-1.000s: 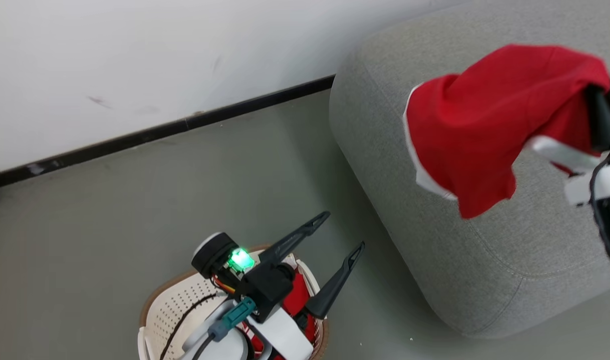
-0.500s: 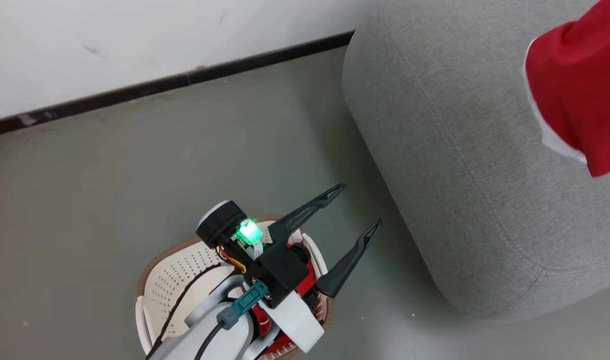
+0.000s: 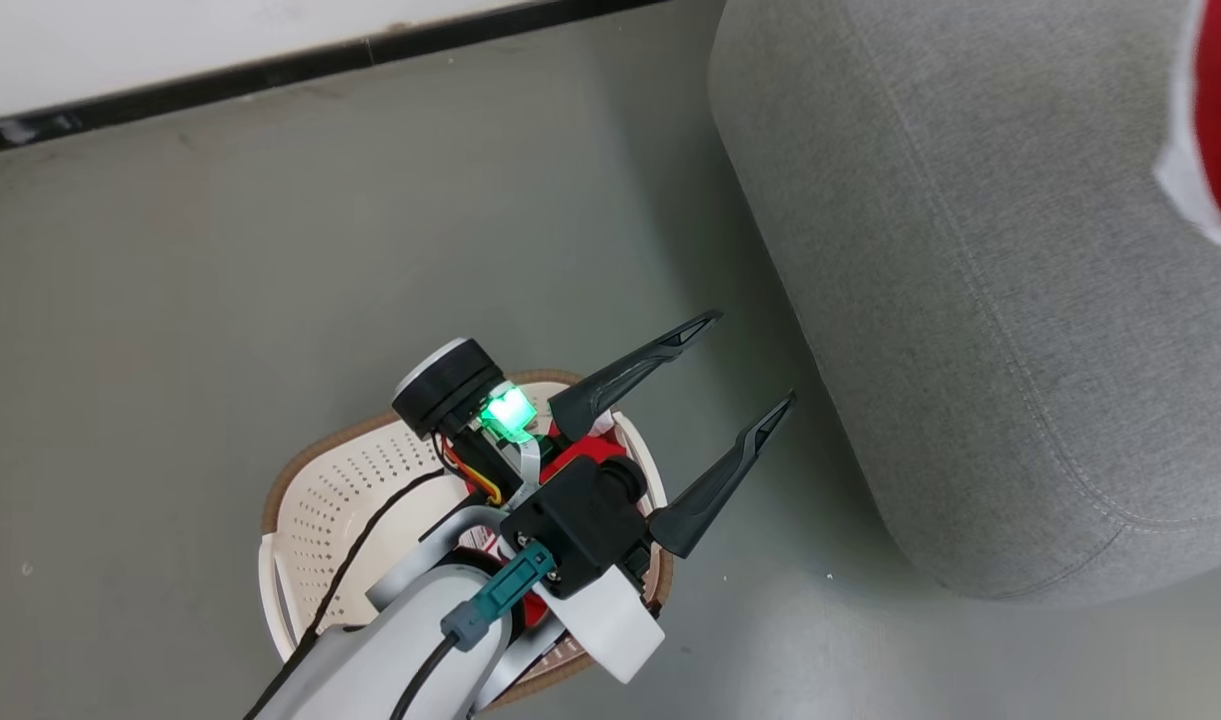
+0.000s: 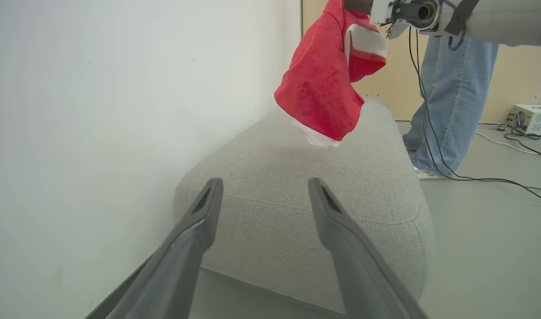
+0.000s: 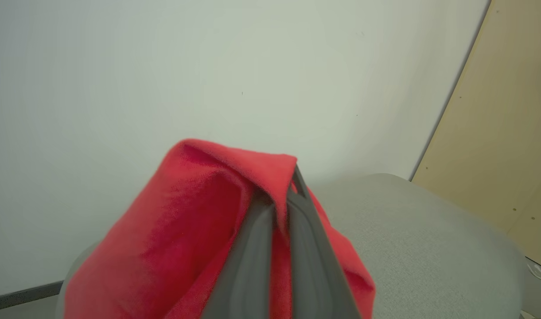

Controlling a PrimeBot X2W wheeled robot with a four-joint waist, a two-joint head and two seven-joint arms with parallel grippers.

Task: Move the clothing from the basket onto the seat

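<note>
Clothing (image 4: 323, 88): hangs upper centre of left wrist view, long axis vertical, above seat (image 4: 297, 186), clamped in fully closed right gripper (image 5: 292, 190); second red piece (image 3: 582, 452) sits in basket (image 3: 320, 490), lower centre of head view, beneath wide-open, empty left gripper (image 3: 750, 365).

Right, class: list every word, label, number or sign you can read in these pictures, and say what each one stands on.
No text can be read in any view.
On the hanging red garment: no lettering shows.
On the red garment in the basket: mostly hidden, nothing legible.
On the pale box on the floor: any label is too small to read.
</note>
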